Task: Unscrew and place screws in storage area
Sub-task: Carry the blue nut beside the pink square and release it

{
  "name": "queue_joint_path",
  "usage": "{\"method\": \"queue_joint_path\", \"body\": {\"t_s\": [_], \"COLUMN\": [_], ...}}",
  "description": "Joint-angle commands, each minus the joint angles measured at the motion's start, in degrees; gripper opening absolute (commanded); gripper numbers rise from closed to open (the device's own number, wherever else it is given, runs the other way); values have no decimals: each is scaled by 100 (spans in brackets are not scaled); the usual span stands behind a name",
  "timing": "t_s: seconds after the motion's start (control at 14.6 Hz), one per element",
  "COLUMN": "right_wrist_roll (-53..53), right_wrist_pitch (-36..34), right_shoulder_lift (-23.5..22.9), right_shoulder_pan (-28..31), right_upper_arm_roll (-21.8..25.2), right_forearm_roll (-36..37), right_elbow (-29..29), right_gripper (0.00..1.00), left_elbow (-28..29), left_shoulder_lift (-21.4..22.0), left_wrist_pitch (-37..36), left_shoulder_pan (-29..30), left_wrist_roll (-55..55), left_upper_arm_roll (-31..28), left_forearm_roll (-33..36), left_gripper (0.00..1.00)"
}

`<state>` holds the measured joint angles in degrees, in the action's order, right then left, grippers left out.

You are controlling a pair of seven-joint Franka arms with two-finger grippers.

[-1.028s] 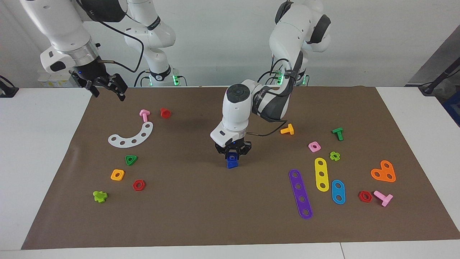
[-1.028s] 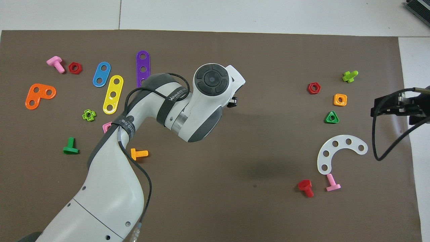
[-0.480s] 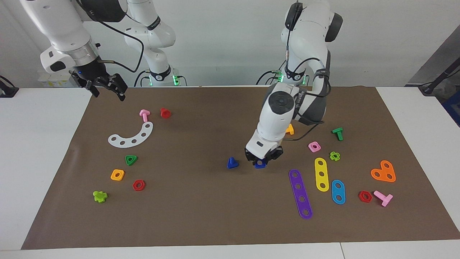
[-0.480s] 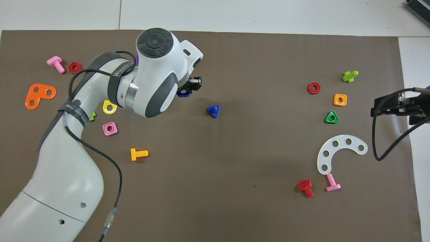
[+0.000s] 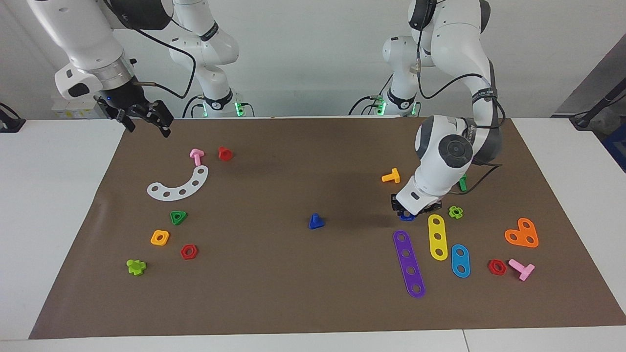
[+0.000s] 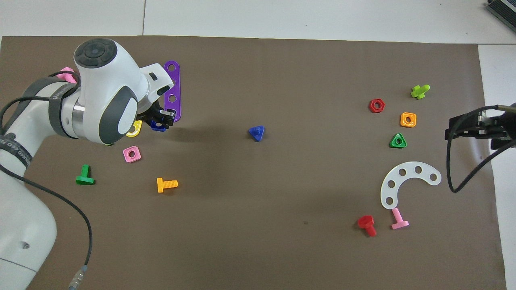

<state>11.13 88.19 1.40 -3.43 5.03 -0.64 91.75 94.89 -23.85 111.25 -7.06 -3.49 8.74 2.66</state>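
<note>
The dark-blue triangular bolt (image 5: 316, 222) stands alone on its head in the middle of the brown mat (image 5: 313, 303); it also shows in the overhead view (image 6: 256, 132). My left gripper (image 5: 407, 215) is shut on the dark-blue square nut (image 5: 406, 217) and holds it low over the mat beside the purple strip (image 5: 409, 263). In the overhead view the left gripper (image 6: 160, 123) and the nut (image 6: 158, 126) show beside the purple strip (image 6: 173, 90). My right gripper (image 5: 145, 119) waits in the air over the mat's edge at the right arm's end; it also shows in the overhead view (image 6: 467, 129).
At the left arm's end lie yellow (image 5: 437, 236) and blue (image 5: 460, 260) strips, an orange plate (image 5: 522, 233), a pink square nut (image 6: 132, 154), an orange bolt (image 5: 391, 176) and other small pieces. At the right arm's end lie a white arc (image 5: 179, 185), a green triangular nut (image 5: 178, 217) and more nuts.
My left gripper lifted the square nut off the triangular bolt and carried it toward the left arm's end, to beside the purple strip. The bolt stayed mid-mat. The right arm has not moved.
</note>
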Motion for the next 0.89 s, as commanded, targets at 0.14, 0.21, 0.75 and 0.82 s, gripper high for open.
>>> {"method": "queue_joint_path", "body": {"t_s": [0.14,0.21,0.75,0.82], "right_wrist_roll": [-155,-155,-155,-155], "right_wrist_pitch": [23,23,23,23], "right_shoulder_lift": [150,150,150,150], "right_shoulder_pan": [9,9,9,9], "right_upper_arm_roll": [6,6,6,6], "right_forearm_roll": [-15,-15,-15,-15], "right_elbow": [168,168,168,168], "right_gripper": [100,100,100,100], "left_elbow": [1459,1671,1621,1550], "left_shoulder_lift": [618,671,733,750], "left_wrist_pitch": [1133,1379,1655,1602], "left_shoulder_pan": [100,109,118,118], "left_wrist_roll": [182,173,120,112], "left_upper_arm_roll": [13,13,22,22], "left_forearm_roll": [-117,-125,-125,-125], "left_gripper": [38,38,100,100]}}
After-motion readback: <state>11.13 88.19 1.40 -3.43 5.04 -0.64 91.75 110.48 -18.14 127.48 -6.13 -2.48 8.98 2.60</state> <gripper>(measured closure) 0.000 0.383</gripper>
